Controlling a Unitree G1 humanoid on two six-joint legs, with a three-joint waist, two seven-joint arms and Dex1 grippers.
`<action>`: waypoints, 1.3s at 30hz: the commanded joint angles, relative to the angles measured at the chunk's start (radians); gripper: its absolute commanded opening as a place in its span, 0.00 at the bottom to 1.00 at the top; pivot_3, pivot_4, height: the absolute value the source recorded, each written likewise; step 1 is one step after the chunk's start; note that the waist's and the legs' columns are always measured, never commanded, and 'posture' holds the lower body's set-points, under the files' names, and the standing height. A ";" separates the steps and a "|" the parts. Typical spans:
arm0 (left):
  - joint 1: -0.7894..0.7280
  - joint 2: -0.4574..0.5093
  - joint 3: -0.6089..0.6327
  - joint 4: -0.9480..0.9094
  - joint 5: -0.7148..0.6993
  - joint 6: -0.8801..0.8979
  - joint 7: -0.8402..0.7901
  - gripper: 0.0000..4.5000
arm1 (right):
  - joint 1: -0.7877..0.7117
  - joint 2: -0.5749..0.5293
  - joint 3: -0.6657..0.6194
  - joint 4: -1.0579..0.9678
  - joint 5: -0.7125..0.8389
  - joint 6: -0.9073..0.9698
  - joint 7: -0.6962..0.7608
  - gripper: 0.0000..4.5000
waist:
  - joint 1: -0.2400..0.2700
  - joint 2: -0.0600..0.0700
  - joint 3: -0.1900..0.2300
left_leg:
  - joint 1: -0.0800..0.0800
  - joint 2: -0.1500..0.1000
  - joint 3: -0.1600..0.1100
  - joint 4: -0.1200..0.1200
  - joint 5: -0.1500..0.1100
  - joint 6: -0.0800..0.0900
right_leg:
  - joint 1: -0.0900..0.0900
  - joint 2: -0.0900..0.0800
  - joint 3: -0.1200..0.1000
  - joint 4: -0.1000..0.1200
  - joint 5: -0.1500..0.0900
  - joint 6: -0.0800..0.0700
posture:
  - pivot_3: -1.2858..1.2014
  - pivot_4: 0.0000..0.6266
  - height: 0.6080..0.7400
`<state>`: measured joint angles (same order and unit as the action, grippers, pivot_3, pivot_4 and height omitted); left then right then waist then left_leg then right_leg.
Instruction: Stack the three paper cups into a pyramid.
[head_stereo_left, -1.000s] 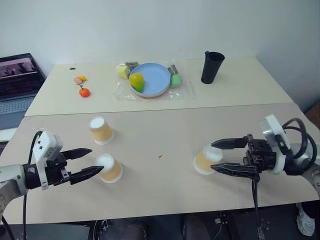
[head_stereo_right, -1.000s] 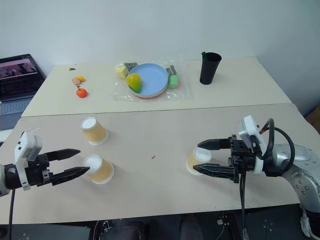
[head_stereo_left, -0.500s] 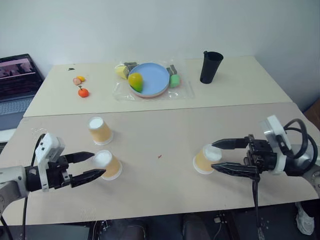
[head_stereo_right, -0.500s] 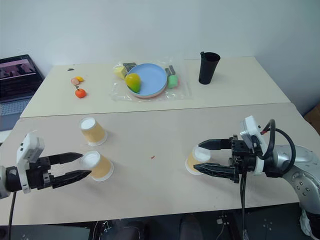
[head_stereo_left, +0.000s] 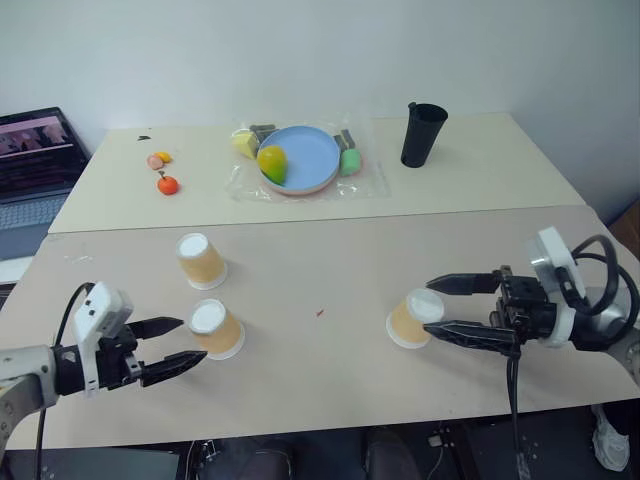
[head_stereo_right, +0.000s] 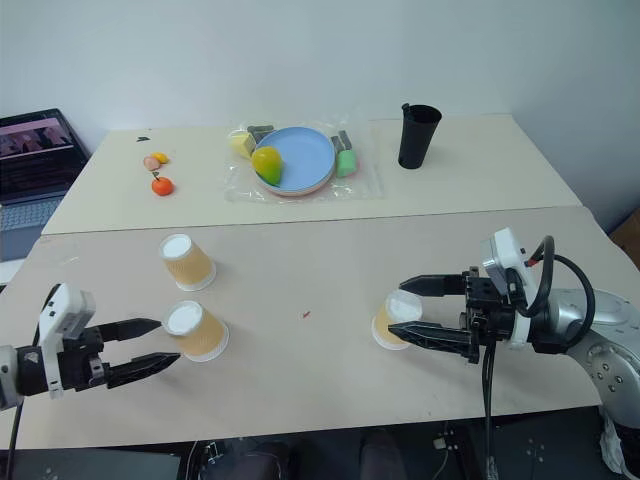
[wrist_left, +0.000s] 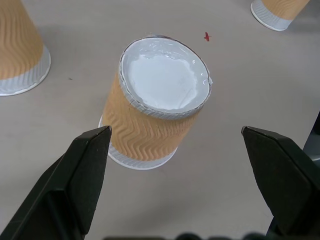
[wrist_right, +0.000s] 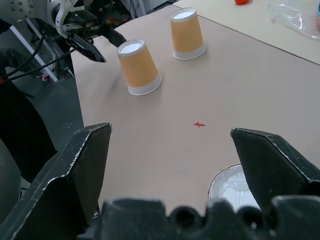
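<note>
A plain white wall (head_stereo_left: 300, 50) is running behind two pale beige worktops, the near worktop (head_stereo_left: 330, 270) butting against the far worktop (head_stereo_left: 480, 175). An open laptop (head_stereo_left: 30, 160) is sitting at the left, screen glowing under even light.

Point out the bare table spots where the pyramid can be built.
Widest bare patch: mid-table around the red mark, between the left cups and the right cup. The strip before the plate is also free. Crowded: around each open pincer.
</note>
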<state>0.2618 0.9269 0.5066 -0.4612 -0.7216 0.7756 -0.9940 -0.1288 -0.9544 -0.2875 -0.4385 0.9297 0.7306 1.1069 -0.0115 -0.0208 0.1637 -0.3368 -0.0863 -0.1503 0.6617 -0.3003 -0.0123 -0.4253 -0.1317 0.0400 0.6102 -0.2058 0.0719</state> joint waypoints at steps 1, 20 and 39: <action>-0.039 -0.017 -0.027 0.000 0.013 -0.028 0.026 0.99 | 0.005 -0.002 -0.044 -0.033 0.035 0.007 -0.008 1.00 | 0.000 0.000 0.000 | 0.000 0.000 0.000 0.000 0.000 0.000 | 0.000 0.000 0.000 0.000 0.000 0.000 | 0.52 0.24 0.96; -0.183 -0.115 -0.153 0.110 0.130 -0.140 0.134 0.54 | 0.017 -0.007 -0.051 -0.033 0.044 -0.004 -0.033 1.00 | 0.003 0.000 0.000 | 0.000 0.000 0.000 0.000 0.000 0.000 | 0.000 0.000 0.000 0.000 0.000 0.000 | 0.52 0.24 0.96; -0.464 -0.223 -0.312 0.080 0.023 -0.065 0.172 0.54 | 0.008 -0.023 -0.062 -0.028 0.037 -0.005 -0.032 1.00 | 0.016 0.000 0.000 | -0.001 -0.001 0.000 0.004 0.000 0.000 | 0.000 0.000 0.000 0.001 0.000 0.000 | 0.52 0.24 0.96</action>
<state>-0.1746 0.7028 0.2178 -0.3945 -0.7042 0.7240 -0.7991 -0.1103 -0.9608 -0.3072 -0.4469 0.9616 0.7321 1.0729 0.0045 -0.0212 0.1635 -0.3376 -0.0871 -0.1503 0.6664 -0.3002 -0.0125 -0.4252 -0.1317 0.0404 0.6109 -0.2056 0.0722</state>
